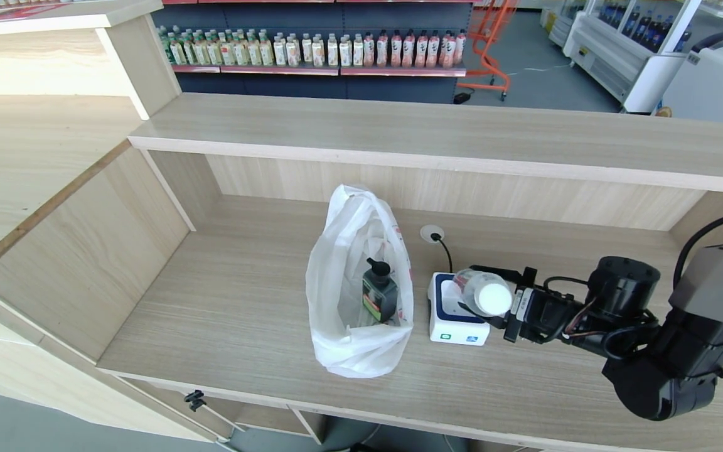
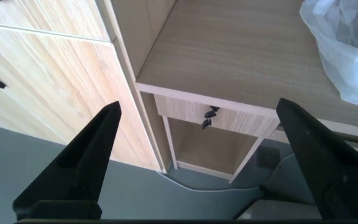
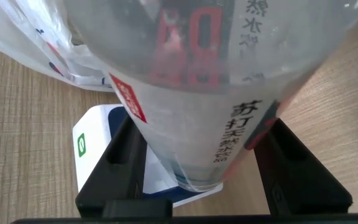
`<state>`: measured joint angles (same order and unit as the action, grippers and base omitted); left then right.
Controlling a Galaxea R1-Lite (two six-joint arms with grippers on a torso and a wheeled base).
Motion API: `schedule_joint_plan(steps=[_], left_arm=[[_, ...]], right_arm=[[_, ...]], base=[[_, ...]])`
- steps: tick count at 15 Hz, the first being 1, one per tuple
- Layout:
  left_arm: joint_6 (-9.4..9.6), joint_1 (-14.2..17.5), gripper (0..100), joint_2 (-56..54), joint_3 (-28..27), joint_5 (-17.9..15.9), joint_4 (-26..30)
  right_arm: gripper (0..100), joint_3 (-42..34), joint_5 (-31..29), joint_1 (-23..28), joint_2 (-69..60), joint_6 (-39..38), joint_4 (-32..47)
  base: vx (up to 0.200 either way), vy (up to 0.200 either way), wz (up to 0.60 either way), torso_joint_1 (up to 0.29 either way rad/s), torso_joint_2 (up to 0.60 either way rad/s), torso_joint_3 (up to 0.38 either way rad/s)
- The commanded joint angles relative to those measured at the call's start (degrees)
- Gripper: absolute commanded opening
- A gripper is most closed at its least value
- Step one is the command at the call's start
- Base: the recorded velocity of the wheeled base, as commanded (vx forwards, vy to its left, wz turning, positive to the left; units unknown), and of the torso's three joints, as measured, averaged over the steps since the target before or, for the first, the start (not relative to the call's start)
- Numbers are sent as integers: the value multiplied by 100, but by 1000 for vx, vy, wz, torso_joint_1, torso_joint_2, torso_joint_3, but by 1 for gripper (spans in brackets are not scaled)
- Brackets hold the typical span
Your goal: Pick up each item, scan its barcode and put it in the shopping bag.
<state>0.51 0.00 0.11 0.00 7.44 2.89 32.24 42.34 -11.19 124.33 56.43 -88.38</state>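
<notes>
My right gripper (image 1: 490, 295) is shut on a clear plastic bottle (image 1: 482, 292) with a white cap, held roughly upright over the white and blue barcode scanner (image 1: 455, 312) on the counter. In the right wrist view the bottle (image 3: 204, 81) with its red label is between my fingers (image 3: 120, 165), just above the scanner (image 3: 98, 143). To the left of the scanner stands the white shopping bag (image 1: 352, 282), open, with a dark pump bottle (image 1: 379, 292) inside. My left gripper (image 2: 197, 155) hangs open above the counter's front edge, with nothing between its fingers.
The wooden counter (image 1: 242, 314) has a raised back ledge and a side wall on the left. A black cable (image 1: 444, 251) runs from the scanner to a grommet. A drawer with a keyed lock (image 2: 210, 116) sits under the counter front. Shelves of bottles stand far behind.
</notes>
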Motion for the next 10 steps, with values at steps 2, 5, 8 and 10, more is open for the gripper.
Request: schedule_joint_plan(steps=[2,5,8,10], left_arm=[[2,0,100,-2,0,3,1],[2,0,100,-2,0,3,1],[2,0,100,-2,0,3,1],[2,0,100,-2,0,3,1]], right_arm=[[0,19,3,-6,65,0,5],[0,115,3,-6,74,-36,5],[0,151,3,12,82,-36,5],[0,159,-6,12,91,-36,-4]], base=[[0,0,0,0,0,0],[0,0,0,0,0,0],[0,0,0,0,0,0],[0,0,0,0,0,0]])
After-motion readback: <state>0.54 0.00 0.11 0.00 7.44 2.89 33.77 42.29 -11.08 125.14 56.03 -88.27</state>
